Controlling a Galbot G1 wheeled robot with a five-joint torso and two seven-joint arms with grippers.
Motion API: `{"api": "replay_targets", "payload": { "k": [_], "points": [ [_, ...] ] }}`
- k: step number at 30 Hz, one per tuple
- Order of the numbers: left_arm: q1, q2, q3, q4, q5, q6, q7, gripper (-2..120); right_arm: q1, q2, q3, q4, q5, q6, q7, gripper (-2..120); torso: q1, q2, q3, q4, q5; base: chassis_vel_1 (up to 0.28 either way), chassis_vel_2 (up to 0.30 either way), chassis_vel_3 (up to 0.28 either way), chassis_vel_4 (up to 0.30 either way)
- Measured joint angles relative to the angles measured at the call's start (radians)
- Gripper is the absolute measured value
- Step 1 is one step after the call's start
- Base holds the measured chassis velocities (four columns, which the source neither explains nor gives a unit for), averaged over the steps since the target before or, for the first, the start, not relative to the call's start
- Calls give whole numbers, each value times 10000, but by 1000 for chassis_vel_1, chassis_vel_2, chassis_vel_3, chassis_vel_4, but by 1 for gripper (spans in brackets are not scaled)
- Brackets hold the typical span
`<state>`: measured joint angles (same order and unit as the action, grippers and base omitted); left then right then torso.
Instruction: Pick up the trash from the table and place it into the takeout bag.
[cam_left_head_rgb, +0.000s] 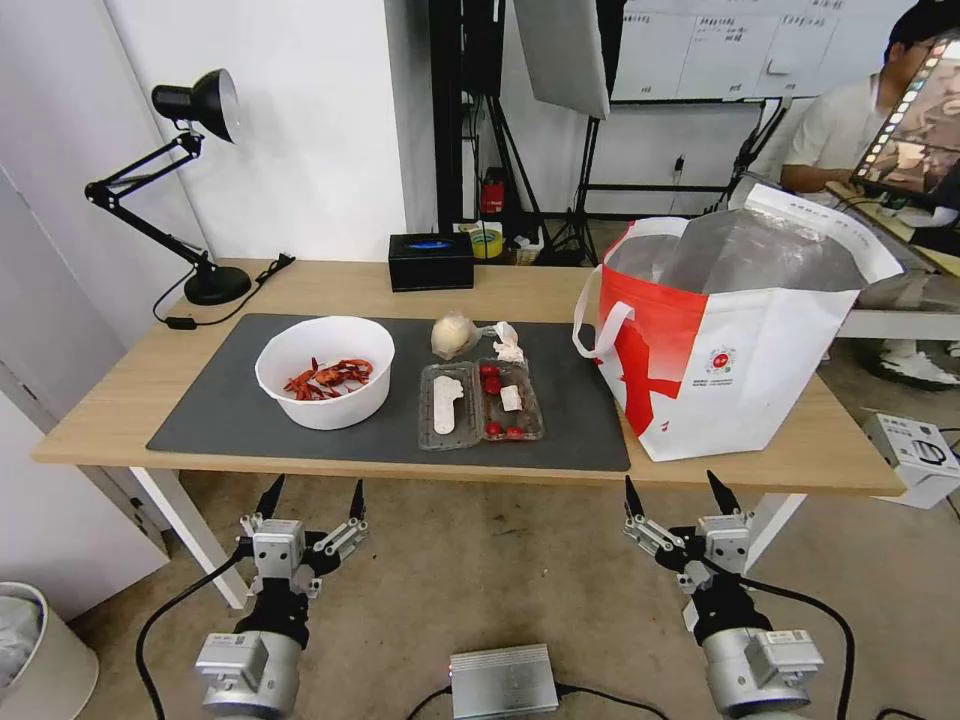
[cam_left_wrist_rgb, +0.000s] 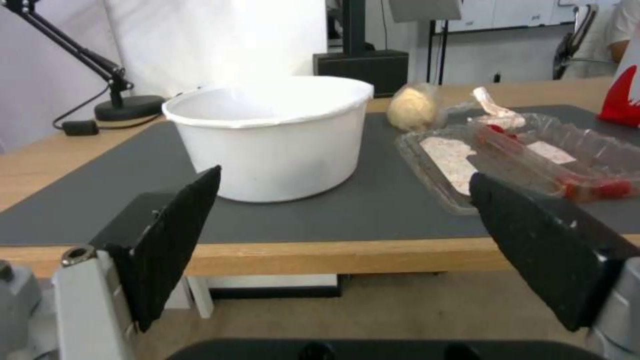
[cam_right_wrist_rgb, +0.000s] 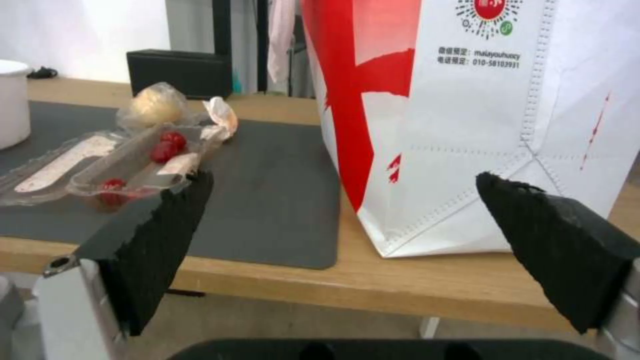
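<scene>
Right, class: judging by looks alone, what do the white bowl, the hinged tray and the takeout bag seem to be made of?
White bowl: probably thin matte plastic or coated paper; its smooth rim looks slightly uneven.
Hinged tray: clear glossy plastic; the mat shows through its ribbed walls.
Takeout bag: seemingly non-woven fabric with stitched seams, lined in crinkled silver foil.

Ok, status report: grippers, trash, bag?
Left gripper and right gripper open, in front of table edge. Bowl, tray, ball, tissue untouched on mat. Bag upright, open.

Head camera looks down; wrist cameras face the table (cam_left_head_rgb: 130, 400) edge-on.
</scene>
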<state>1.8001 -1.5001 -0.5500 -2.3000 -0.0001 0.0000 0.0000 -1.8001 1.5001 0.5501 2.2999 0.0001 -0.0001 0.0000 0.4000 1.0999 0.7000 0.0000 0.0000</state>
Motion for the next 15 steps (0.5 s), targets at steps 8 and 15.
{"api": "replay_targets", "payload": {
  "k": [8,15],
  "points": [
    [0,0,0,0,0,0,0,100,0,0,0,0,0,0,0,100,0,0,0,0,0,0,0,0,0],
    [0,0,0,0,0,0,0,100,0,0,0,0,0,0,0,100,0,0,0,0,0,0,0,0,0]
  ]
}}
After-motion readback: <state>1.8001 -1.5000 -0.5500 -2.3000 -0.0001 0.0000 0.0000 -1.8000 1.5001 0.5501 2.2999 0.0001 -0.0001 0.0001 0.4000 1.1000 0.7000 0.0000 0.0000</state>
